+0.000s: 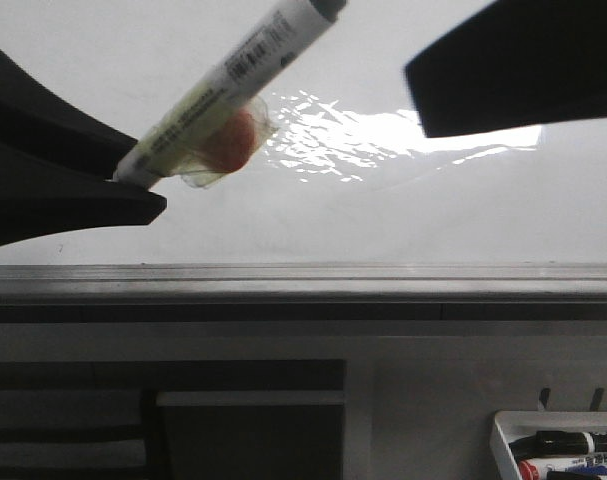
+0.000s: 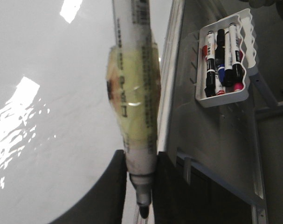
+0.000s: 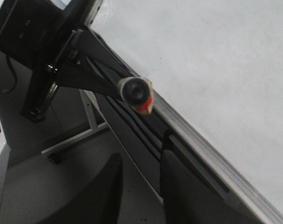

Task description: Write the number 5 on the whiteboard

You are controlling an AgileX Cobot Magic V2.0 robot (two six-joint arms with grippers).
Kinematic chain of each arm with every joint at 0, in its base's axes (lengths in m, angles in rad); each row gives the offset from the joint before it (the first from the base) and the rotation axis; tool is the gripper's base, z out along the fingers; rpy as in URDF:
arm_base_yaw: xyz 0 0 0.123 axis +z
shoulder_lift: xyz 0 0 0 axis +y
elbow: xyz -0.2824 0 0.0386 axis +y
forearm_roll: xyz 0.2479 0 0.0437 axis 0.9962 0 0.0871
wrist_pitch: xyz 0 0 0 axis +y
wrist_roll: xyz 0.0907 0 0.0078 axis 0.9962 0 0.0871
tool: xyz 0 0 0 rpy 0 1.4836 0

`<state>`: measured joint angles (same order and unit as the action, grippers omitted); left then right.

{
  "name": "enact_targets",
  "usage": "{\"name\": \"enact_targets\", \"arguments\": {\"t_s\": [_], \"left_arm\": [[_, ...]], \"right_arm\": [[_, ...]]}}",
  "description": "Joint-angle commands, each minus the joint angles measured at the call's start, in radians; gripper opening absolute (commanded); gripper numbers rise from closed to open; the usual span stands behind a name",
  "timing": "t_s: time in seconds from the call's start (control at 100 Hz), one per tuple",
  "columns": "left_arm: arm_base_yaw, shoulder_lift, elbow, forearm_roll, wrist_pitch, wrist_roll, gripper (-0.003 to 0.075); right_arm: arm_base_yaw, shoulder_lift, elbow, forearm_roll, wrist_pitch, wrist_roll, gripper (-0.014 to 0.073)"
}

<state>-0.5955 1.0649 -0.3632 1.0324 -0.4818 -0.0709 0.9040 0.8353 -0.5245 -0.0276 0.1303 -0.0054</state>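
The glossy whiteboard (image 1: 403, 225) fills the upper front view, with bright glare near its middle. The number 5 is out of view; the board (image 2: 48, 154) shows no ink. My left gripper (image 1: 143, 175) is shut on a white marker (image 1: 233, 70) wrapped in yellowish tape with an orange-red patch. The marker (image 2: 134, 84) is held near its dark nib end, and its body slants up and away over the board. My right gripper (image 3: 139, 186) is open and empty. It hangs at the upper right (image 1: 513, 65) in front of the board (image 3: 216, 56), facing the marker's round end (image 3: 135, 91).
A grey metal rail (image 1: 303, 282) runs along the board's lower edge. A small white tray (image 1: 498, 440) with several markers hangs below it at the right, also visible from the left wrist as the tray (image 2: 225, 100). Dark frame parts and a stand (image 3: 38, 93) sit beneath.
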Motion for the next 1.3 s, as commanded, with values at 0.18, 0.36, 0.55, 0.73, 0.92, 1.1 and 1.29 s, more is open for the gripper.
{"name": "enact_targets", "arguments": {"t_s": [0.18, 0.36, 0.55, 0.73, 0.92, 1.1, 1.29], "left_arm": [[0.003, -0.016, -0.024, -0.001, -0.080, -0.004, -0.0020], [0.003, -0.016, -0.024, -0.001, -0.080, -0.004, -0.0020], [0.003, -0.016, -0.024, -0.001, -0.078, -0.004, -0.0020], [0.003, -0.016, -0.024, -0.001, -0.078, -0.004, -0.0020], [0.003, -0.016, -0.024, -0.001, -0.082, -0.004, -0.0020], [0.003, -0.016, -0.024, -0.006, -0.098, -0.004, -0.0020], [0.003, -0.016, -0.024, -0.106, -0.134, -0.035, 0.0175]], "right_arm": [[0.014, 0.112, -0.114, -0.003, -0.103, -0.009, 0.0315], [0.044, 0.154, -0.172, -0.003, -0.109, -0.009, 0.0315], [0.053, 0.185, -0.174, -0.003, -0.108, -0.009, 0.0310], [0.053, 0.185, -0.174, -0.001, -0.088, -0.009, -0.0067], [0.053, 0.185, -0.174, -0.001, -0.092, -0.009, -0.0062], [0.053, 0.187, -0.174, -0.001, -0.094, -0.009, -0.0062], [0.053, 0.191, -0.174, 0.028, -0.094, -0.009, -0.0062]]}}
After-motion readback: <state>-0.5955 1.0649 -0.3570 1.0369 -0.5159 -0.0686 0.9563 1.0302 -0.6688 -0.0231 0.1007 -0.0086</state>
